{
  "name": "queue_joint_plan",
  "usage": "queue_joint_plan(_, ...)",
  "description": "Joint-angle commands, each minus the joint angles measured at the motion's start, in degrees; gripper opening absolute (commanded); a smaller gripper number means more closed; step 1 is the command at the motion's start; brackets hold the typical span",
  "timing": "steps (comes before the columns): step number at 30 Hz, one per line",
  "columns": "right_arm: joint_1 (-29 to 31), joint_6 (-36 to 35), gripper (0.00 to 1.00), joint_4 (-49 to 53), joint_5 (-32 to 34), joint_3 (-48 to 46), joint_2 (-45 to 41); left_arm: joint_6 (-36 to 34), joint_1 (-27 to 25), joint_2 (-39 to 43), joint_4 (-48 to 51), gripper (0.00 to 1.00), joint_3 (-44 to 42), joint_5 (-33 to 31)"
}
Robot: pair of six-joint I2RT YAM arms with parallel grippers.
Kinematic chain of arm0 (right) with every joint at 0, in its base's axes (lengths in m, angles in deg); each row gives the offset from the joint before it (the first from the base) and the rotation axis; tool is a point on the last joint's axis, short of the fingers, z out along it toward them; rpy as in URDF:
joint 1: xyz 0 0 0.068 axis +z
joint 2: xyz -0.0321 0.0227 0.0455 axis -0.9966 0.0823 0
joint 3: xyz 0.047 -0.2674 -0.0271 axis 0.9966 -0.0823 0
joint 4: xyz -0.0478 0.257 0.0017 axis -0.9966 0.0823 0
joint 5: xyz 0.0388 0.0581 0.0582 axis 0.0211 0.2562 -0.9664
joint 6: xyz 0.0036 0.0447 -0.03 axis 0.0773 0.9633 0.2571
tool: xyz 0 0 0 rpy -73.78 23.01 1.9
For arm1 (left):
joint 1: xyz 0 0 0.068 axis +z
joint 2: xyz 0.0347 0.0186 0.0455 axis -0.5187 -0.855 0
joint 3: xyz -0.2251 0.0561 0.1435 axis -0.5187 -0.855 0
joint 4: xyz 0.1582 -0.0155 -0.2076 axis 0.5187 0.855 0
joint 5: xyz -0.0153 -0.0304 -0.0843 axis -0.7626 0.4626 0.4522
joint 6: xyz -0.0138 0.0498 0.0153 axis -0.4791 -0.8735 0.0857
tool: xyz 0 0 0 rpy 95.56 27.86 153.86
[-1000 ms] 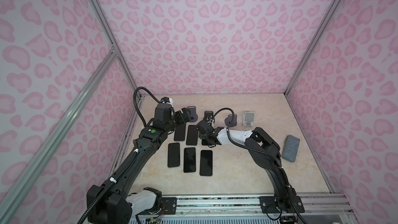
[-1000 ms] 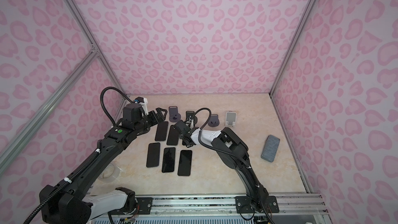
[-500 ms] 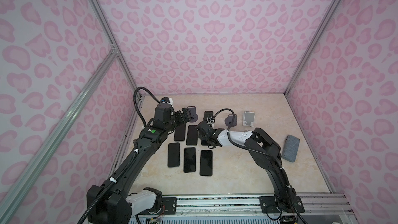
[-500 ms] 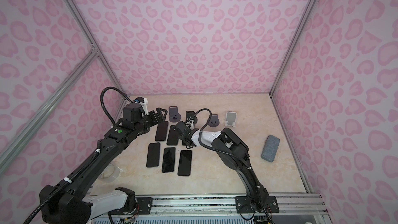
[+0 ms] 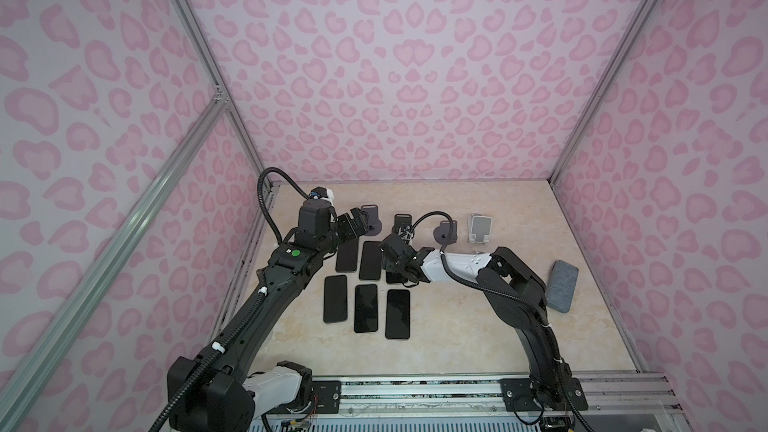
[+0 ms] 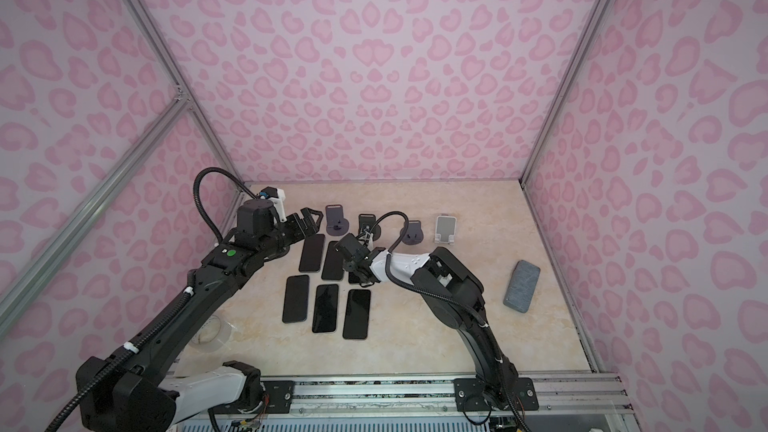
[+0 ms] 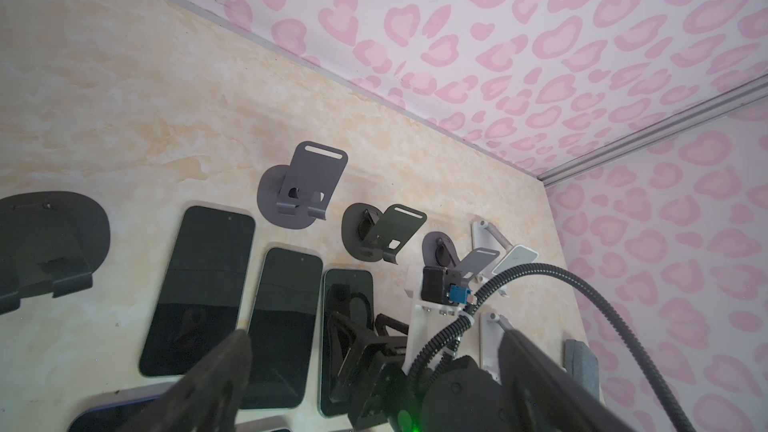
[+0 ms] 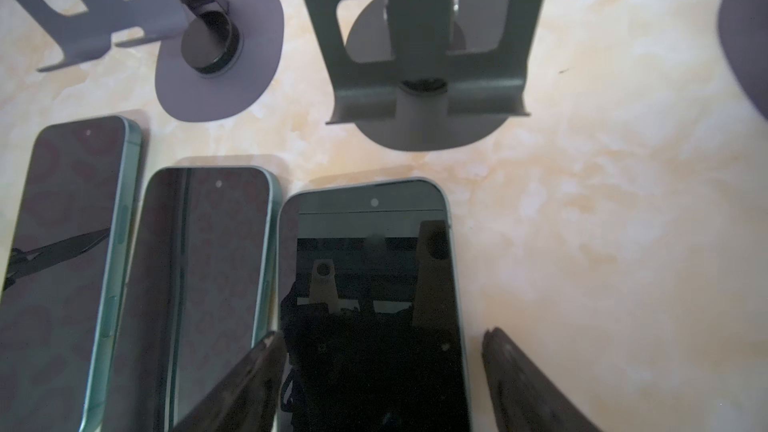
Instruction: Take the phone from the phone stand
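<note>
**Right wrist view.** The phone (image 8: 374, 268) lies flat and screen up on the table (image 8: 602, 209), directly in front of the dark phone stand (image 8: 428, 56). The stand's cradle is empty. The right gripper (image 8: 382, 336) straddles the phone's near end with its jaws parted. One finger sits at the long edge next to the neighbouring phone (image 8: 208, 284), and the other stands clear of the opposite edge. Nothing is pinched. By judgement, the removal itself is done for this phone.

**Handling.** The phone is judged to be a thin, rigid slab of moderate weight. Its glass front is glossy (the gripper's reflection shows in it), so it is probably slippery and easily scratched.
- Take hold across the two long side rails, never on the faces.
- The neighbouring phone lies just beside one rail, so a finger has little room there.
- Whether the two phones touch cannot be told.

**Left wrist view.** The left gripper (image 7: 374, 338) is spread wide and carries nothing. It looks over the back row of three phones. The task phone is the last of these and is partly hidden under the right gripper. The grey stand (image 7: 303, 184) behind the row is empty.

**Top views.** In both top views the right gripper covers most of the phone. The left gripper hangs just beside the grey stand. A front row of three phones (image 5: 365, 307) lies nearer the robot's base. The white stand (image 5: 480, 228) at the end of the stand line is empty. A grey pad (image 5: 563, 290) lies well apart.
</note>
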Motion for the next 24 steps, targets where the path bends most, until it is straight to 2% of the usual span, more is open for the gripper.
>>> queue_joint_plan(1,0.01,1.01,0.77,5.56,-2.06,-0.62,-0.12,0.31,0.04,0.06,-1.72,0.96,-0.18,0.42)
queue_joint_plan(8,-0.3,-3.14,0.78,7.3,-3.44,1.52,-2.99,0.31,0.06,-0.02,-1.89,0.96,-0.23,1.02)
queue_joint_plan(10,-0.32,-4.91,0.78,9.17,-3.51,4.59,-3.97,0.21,0.07,0.39,-3.09,0.96,-0.5,2.47)
queue_joint_plan(16,-0.84,-9.25,0.79,10.81,-3.95,4.6,-10.24,-0.86,0.07,2.61,-7.04,0.96,-2.36,4.53)
queue_joint_plan(20,-1.35,-14.07,0.79,10.67,-7.61,0.56,-16.81,-3.57,-0.7,3.08,-7.46,0.95,-1.95,5.28)
queue_joint_plan(24,-2.34,-18.47,0.8,12.25,-6.02,-6.99,-27.7,-6.48,-0.81,4.68,-7.82,0.97,-1.34,5.02)
